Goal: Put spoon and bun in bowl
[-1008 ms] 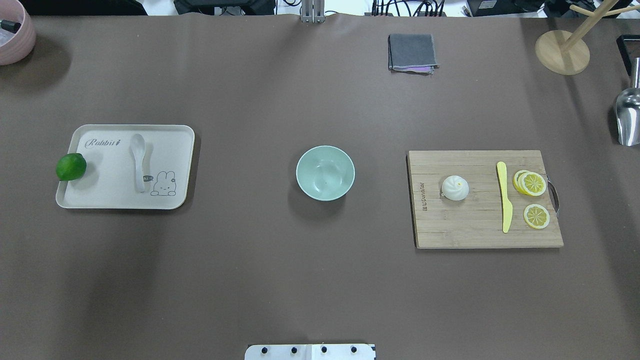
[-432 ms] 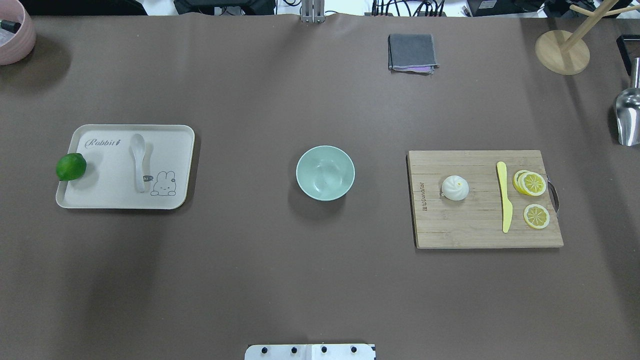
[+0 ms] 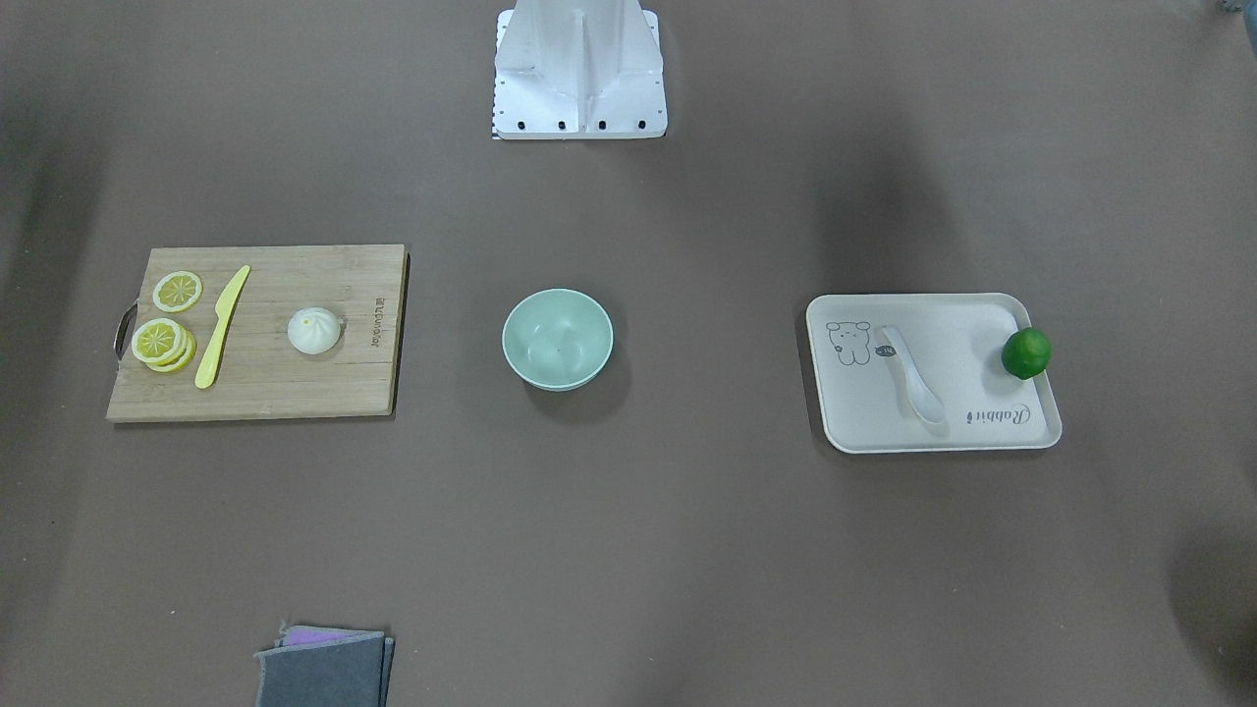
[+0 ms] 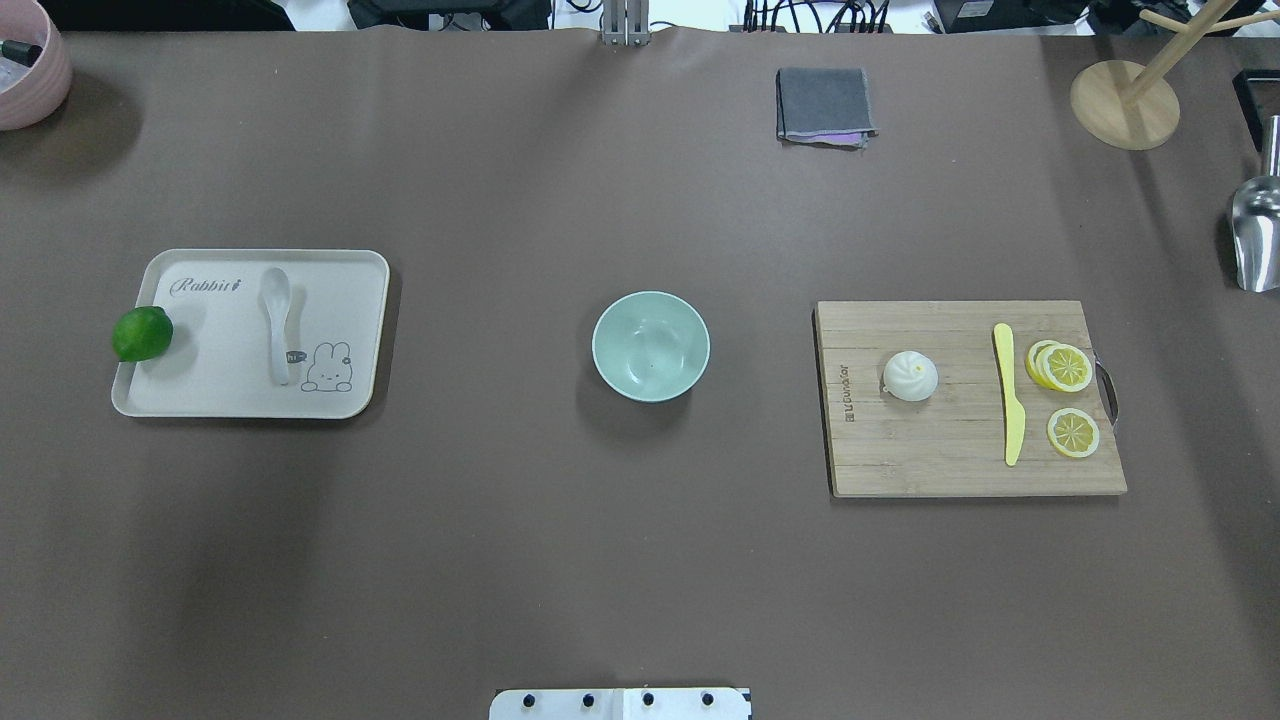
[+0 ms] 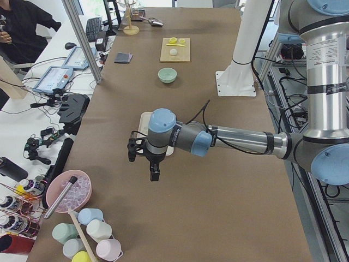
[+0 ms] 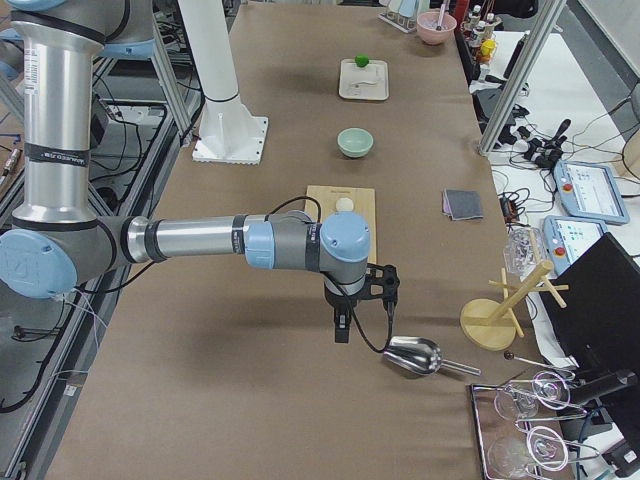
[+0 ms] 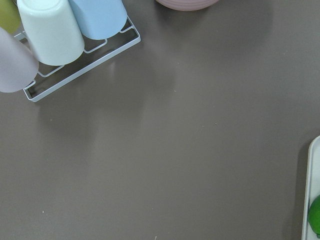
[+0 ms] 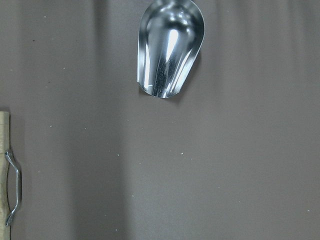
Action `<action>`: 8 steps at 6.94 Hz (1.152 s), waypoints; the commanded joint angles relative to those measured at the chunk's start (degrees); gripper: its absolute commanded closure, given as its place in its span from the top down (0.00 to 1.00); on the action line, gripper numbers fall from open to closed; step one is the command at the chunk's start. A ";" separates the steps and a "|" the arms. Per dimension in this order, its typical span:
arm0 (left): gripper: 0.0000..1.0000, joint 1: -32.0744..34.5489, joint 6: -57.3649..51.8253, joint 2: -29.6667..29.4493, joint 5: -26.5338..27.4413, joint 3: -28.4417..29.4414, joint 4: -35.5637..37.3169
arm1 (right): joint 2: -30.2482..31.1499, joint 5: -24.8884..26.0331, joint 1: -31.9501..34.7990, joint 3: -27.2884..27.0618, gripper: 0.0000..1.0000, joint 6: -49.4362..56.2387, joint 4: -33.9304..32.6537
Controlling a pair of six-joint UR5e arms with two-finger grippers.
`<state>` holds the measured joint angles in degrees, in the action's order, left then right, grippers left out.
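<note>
zero of two are in the bowl (image 4: 650, 346): spoon (image 4: 276, 322) lies on the tray (image 4: 220, 385), bun (image 4: 910, 376) on the board (image 4: 930, 450); left hand (image 5: 144, 158) and right hand (image 6: 360, 302) hang far off, fingers apart or together i cannot tell.

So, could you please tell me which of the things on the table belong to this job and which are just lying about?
For the job: spoon, bun, mint-green bowl.

Just lying about: lime, tray, cutting board, yellow knife, lemon slices, folded grey cloth, metal scoop, wooden stand.
</note>
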<state>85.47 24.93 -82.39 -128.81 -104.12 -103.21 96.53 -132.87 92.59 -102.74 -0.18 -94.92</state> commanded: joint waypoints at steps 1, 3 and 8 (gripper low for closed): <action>0.98 -1.71 0.03 -1.88 -3.78 -1.26 -0.41 | 0.41 -0.11 -0.04 -0.26 1.00 -0.26 0.00; 0.98 -4.60 0.03 -5.14 -3.73 -0.74 -0.59 | 0.42 -2.72 -0.39 -0.53 1.00 -0.35 0.00; 0.98 -13.12 12.42 -16.82 -3.55 1.72 -1.46 | -4.23 -7.13 -4.25 -0.53 1.00 -0.34 2.02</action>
<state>74.81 35.79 -96.82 -132.49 -102.81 -104.44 93.70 -139.29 89.64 -103.23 -0.37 -93.10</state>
